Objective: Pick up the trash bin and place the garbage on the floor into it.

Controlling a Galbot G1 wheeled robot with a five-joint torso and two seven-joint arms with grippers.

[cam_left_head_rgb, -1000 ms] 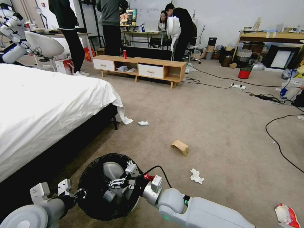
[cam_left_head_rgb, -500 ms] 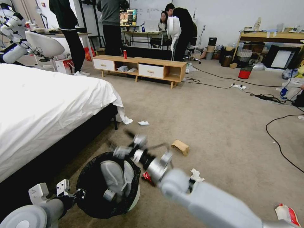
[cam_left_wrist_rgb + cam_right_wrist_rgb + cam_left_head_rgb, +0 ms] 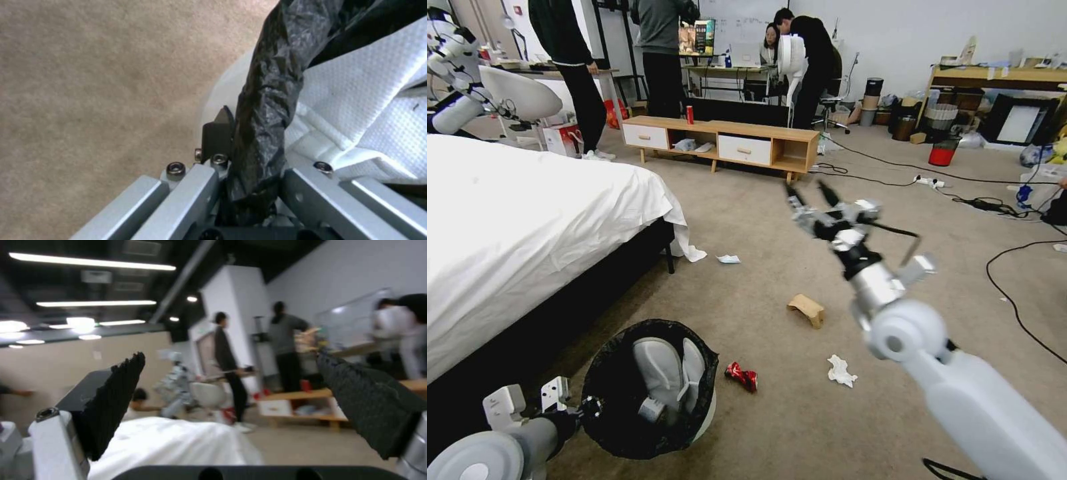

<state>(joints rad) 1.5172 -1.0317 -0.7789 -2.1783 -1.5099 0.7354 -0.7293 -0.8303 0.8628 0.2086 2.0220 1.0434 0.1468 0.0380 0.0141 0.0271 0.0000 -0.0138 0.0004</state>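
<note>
The trash bin point(image 3: 627, 433), pale grey with a black bag liner, stands on the carpet by the bed's foot with white material inside. My left gripper point(image 3: 589, 407) is shut on its rim; the left wrist view shows the gripper point(image 3: 242, 140) pinching the crinkly black bag point(image 3: 267, 93). My right gripper point(image 3: 811, 194) is raised high over the carpet, open and empty, and the right wrist view shows its pads point(image 3: 116, 396) wide apart. On the floor lie a crushed red can point(image 3: 742, 376) beside the bin, a white tissue point(image 3: 841, 371), a tan cardboard piece point(image 3: 807, 309) and a white paper scrap point(image 3: 728, 259).
A bed with a white sheet point(image 3: 527, 213) fills the left side. A low wooden cabinet point(image 3: 720, 143) with a red can point(image 3: 690, 115) stands ahead. Black cables point(image 3: 1014, 300) cross the carpet at right, near a small red bin point(image 3: 942, 155). People stand at the back.
My right gripper rose from over the bin's mouth and swung up and forward, open. The left gripper kept its hold on the rim, and the bin stayed almost in place.
</note>
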